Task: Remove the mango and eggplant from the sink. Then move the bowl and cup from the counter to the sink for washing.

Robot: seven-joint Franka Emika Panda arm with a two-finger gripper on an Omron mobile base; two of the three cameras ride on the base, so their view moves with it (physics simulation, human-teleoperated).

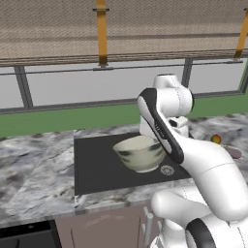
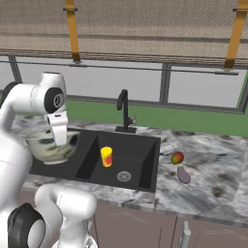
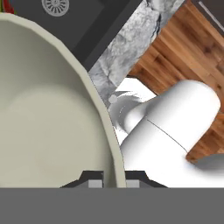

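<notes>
Bowl (image 1: 140, 153) is gripped by its rim: hand view shows the fingers (image 3: 95, 183) either side of the rim wall, one inside, one outside, clenched on it. Gripper (image 3: 114, 183) sits at the bowl's edge nearest the robot.

Bowl hangs over the sink (image 1: 97, 167), apparently above the flat section, not resting on it; the exact gap is hard to judge. In the left base view it is left of the drain (image 1: 167, 169), not yet centred over the basin. In the right base view the bowl (image 2: 48, 145) sits over the flat dark section left of the basin, beside the arm.

Cup (image 2: 106, 156) already stands upright in the sink, near the drain (image 2: 124, 176), to the right of the bowl and apart from it. Mango (image 2: 178, 158) and eggplant (image 2: 184, 174) lie on the surface (image 2: 213, 184) right of the sink, close together, out of the basin.

Key relation: the flat section and the basin's left edge are below the held bowl, with the cup off to one side, so the bowl must move right before lowering. Judgement: last item, only the carry right over the basin, set-down and release left. Risk: rim grip may tilt the bowl as it lands.
</notes>
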